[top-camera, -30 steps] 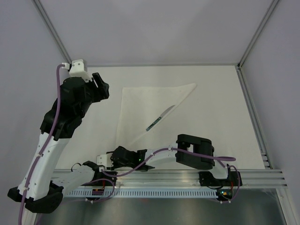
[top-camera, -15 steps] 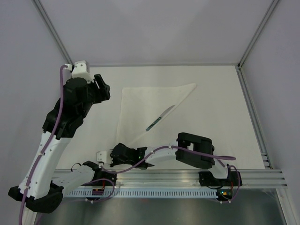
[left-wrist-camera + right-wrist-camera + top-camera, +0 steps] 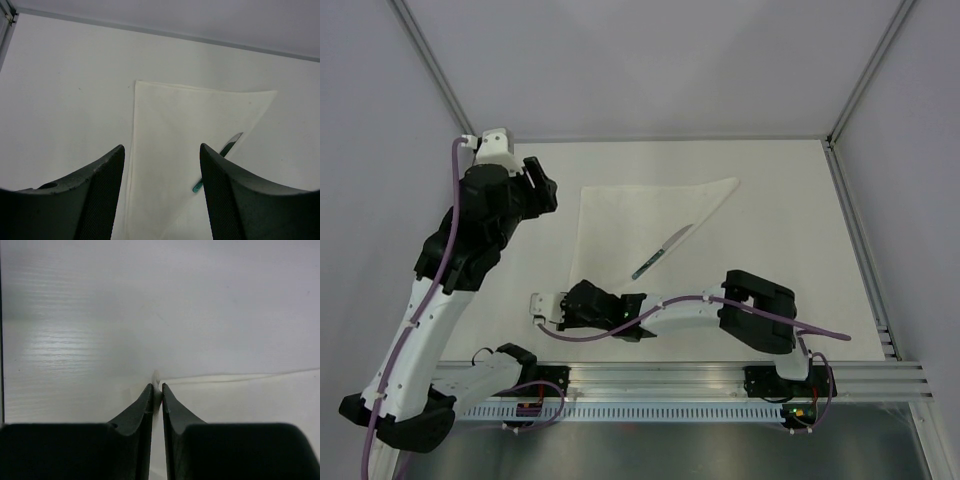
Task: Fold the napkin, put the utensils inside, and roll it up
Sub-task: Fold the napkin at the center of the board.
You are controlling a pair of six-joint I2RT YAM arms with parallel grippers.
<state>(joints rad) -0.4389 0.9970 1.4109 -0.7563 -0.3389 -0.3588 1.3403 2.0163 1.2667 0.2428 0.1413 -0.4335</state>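
The white napkin [image 3: 630,222] lies folded into a triangle on the table, its long edge running from far right to near left. One slim dark green utensil [image 3: 660,252] rests on that diagonal edge. My right gripper [image 3: 572,300] is at the napkin's near-left corner. In the right wrist view the right gripper [image 3: 157,387] is shut on a pinch of white napkin [image 3: 156,376], with the cloth edge [image 3: 240,376] running off to the right. My left gripper [image 3: 535,185] hovers open beyond the napkin's far-left corner. From the left wrist, the left gripper [image 3: 162,147] frames the napkin [image 3: 170,115] and the utensil [image 3: 231,144].
White enclosure walls with metal corner posts [image 3: 845,120] close in the table on three sides. An aluminium rail [image 3: 720,375] carrying the arm bases runs along the near edge. A purple cable [image 3: 820,332] loops beside the right arm's elbow.
The right gripper has closed on the napkin's near-left corner and moved away from the near rail towards the cloth. The left arm shifted only slightly.
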